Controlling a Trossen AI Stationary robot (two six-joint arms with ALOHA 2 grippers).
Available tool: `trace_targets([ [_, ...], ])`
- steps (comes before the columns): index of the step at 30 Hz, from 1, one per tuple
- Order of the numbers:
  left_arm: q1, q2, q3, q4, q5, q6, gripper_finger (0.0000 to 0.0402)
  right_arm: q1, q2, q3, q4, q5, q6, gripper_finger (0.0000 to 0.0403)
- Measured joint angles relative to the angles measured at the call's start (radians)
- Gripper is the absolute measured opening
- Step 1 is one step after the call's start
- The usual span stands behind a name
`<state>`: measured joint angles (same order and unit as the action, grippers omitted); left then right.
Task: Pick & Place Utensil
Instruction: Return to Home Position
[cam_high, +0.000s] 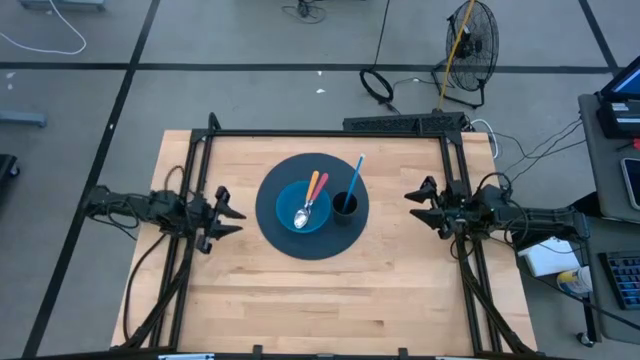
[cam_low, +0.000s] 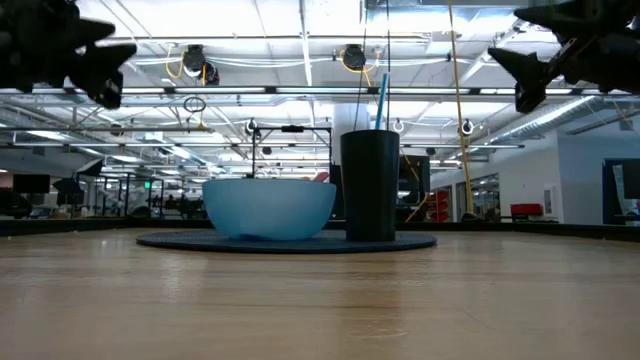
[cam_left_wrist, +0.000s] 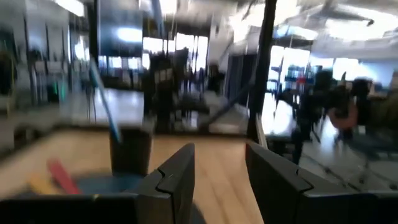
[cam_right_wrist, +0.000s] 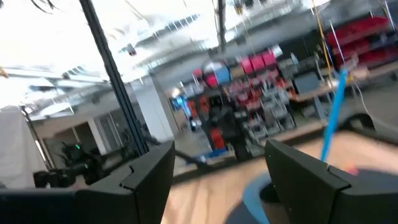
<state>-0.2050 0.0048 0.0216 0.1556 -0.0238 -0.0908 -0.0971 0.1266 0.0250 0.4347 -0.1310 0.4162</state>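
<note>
A dark round mat (cam_high: 312, 240) lies mid-table. On it sits a blue bowl (cam_high: 290, 200) (cam_low: 268, 208), holding a metal-headed spoon (cam_high: 302, 217). Orange and pink handles (cam_high: 316, 184) lean over the bowl's far rim. Right of the bowl stands a black cup (cam_high: 345, 206) (cam_low: 370, 185) with a blue utensil (cam_high: 355, 172) (cam_low: 381, 100) sticking up out of it. My left gripper (cam_high: 232, 211) (cam_left_wrist: 221, 162) hovers open, left of the mat. My right gripper (cam_high: 413, 208) (cam_right_wrist: 221, 155) hovers open, right of the mat. Both are raised above the table (cam_low: 100, 60) (cam_low: 520, 75).
Bare wooden tabletop (cam_high: 330, 300) surrounds the mat on all sides. Black frame rails (cam_high: 330, 133) run along the far edge and down both sides of the table. A fan (cam_high: 470, 40) and cables lie on the floor beyond the table.
</note>
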Motion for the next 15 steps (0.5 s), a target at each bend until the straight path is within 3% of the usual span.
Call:
trace_targets([
  [5, 0.0, 0.0, -0.007, -0.122, -0.041, -0.089, 0.0147, 0.0, -0.005, 0.0, -0.129, 0.002, 0.01, 0.0247],
  [15, 0.001, 0.024, -0.005, -0.133, -0.079, -0.142, 0.0147, 0.0, -0.004, 0.0, -0.272, 0.056, 0.017, 0.0247],
])
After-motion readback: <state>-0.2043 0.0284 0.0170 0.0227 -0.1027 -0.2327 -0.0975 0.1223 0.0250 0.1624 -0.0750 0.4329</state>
